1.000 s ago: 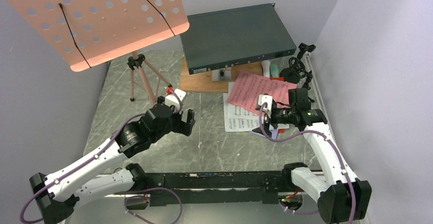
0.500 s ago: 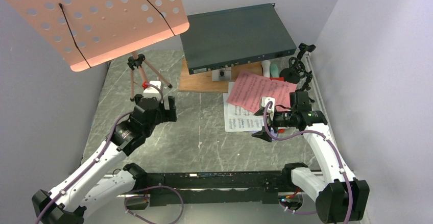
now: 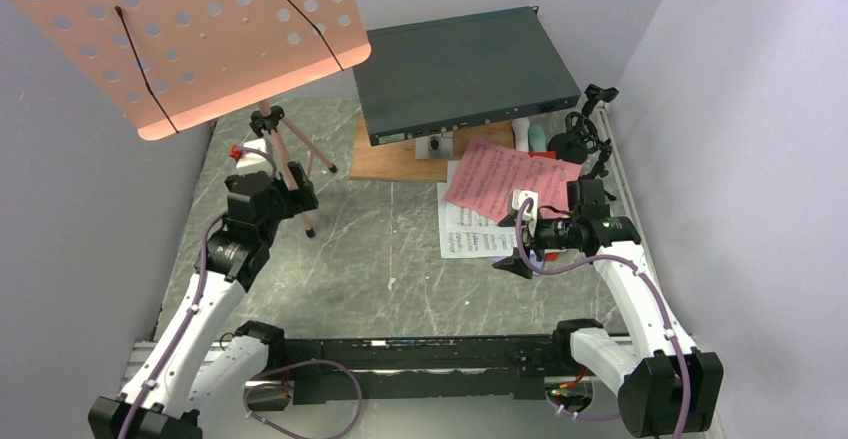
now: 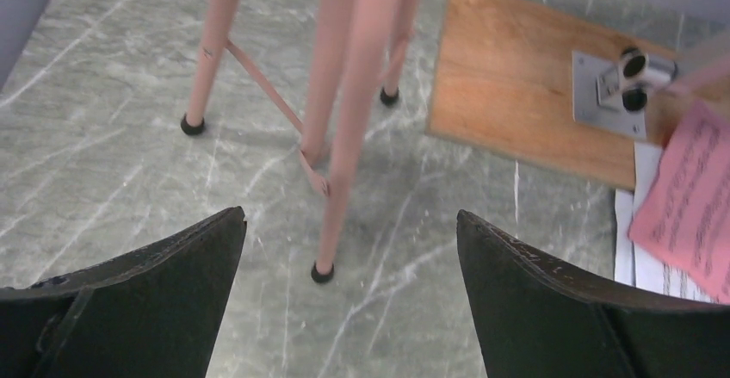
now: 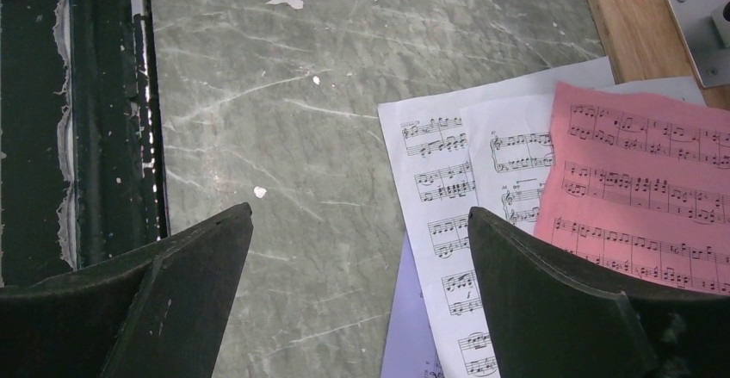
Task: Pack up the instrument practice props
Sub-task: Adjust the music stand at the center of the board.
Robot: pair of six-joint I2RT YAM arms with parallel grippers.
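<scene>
The left gripper (image 4: pixel 349 216) hangs spread wide and empty at the foot of the pink music stand (image 3: pixel 200 39). The stand's nearest tripod leg is lined up with the gap between the fingers and touches neither, and its other two legs stand farther ahead on the grey marbled table (image 4: pixel 103 137). A wooden board (image 4: pixel 516 94) lies ahead and to the right of that gripper. The right gripper (image 5: pixel 360 213) is also fully open with nothing in it. It hovers low over the table, with the sheet music by the finger on the right of its wrist view: a pink page (image 5: pixel 646 180) over white pages (image 5: pixel 448 197), and a lavender sheet (image 5: pixel 400 326) just beneath. Beyond this gripper, near the wall, the black mic stand (image 3: pixel 585 134) and small tubes (image 3: pixel 530 136) stand beside a grey box (image 3: pixel 465 74).
</scene>
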